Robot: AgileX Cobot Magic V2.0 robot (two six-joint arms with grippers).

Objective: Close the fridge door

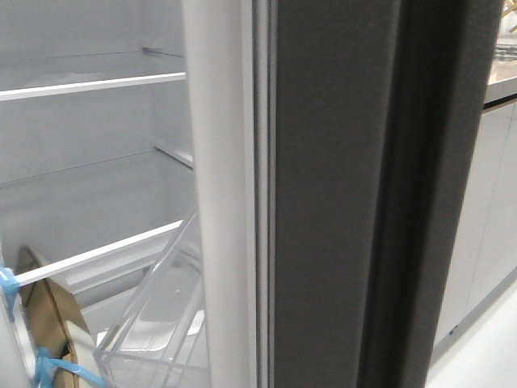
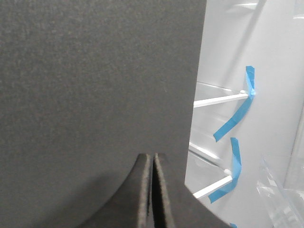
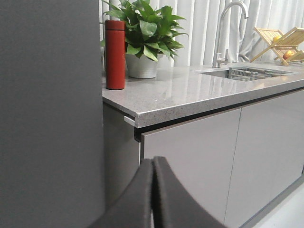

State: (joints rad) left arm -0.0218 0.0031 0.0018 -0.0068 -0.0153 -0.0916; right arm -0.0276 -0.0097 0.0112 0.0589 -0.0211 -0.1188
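A grey speckled surface [image 3: 190, 97] is seen above glossy cabinet doors. A red bottle [image 3: 115, 54] is stood upright on it, just beside a potted plant [image 3: 142, 35]. A sink [image 3: 251, 72] with a faucet [image 3: 225, 28] is set into it, and a wooden rack [image 3: 280, 40] is placed beyond.

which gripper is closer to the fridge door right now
Left. The left gripper, fingers shut, sits right up against the fridge door. The right gripper, also shut, faces the counter cabinets beside the fridge.
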